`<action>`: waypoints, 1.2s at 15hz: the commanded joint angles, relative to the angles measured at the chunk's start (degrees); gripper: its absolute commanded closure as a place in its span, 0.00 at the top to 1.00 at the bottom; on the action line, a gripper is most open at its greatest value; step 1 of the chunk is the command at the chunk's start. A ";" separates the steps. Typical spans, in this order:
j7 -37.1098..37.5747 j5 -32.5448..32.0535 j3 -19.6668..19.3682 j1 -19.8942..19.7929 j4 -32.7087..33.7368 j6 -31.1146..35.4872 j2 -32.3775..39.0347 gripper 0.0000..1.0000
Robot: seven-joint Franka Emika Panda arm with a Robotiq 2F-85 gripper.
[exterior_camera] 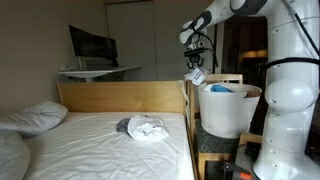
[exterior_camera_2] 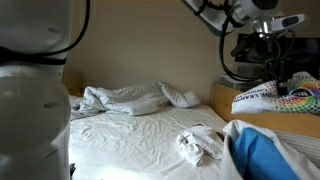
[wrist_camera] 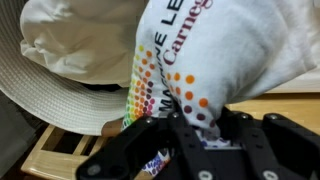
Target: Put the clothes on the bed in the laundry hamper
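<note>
1. Clothes: a white printed garment [wrist_camera: 180, 55] with coloured dots hangs from the gripper [wrist_camera: 200, 125]. A second crumpled pile [exterior_camera: 145, 127] lies on the bed [exterior_camera: 90, 140], near the side nearest the hamper [exterior_camera: 235, 115].
2. End effector: the wrist view shows the fingers pinched tight on a fold of the printed garment, jaws nearly together. Nothing else is held.
3. Governing relation: in an exterior view the gripper [exterior_camera: 196, 58] stands above the hamper's bedward rim, not over its middle. The hamper mouth lies below and off to the side away from the bed. In the wrist view the hamper rim [wrist_camera: 30, 95] sits to one side of the cloth, with a wooden frame [wrist_camera: 55, 150] beneath.
4. Axis: the printed garment [exterior_camera_2: 265, 97] is bunched and spreads out sideways, its lower hem close to rim level.
5. Edges and room: the wooden bedpost [exterior_camera: 187, 105] stands between bed and hamper. Space above the mouth is open. A blue item [exterior_camera: 220, 88] already lies inside.
6. Judgement: the gripper should shift towards the hamper's centre before release, or the hem could drape over the rim or fall beside the bedpost.
</note>
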 commanded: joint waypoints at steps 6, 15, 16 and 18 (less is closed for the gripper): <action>-2.61 -0.68 0.16 -2.18 -0.76 -0.63 0.04 0.09; -4.20 -9.03 -4.22 -6.74 -3.45 -6.84 1.16 0.10; -3.56 -10.27 -4.56 -7.01 -3.91 -7.00 1.25 0.10; -3.11 -12.42 -5.25 -7.57 -4.21 -7.46 2.06 0.10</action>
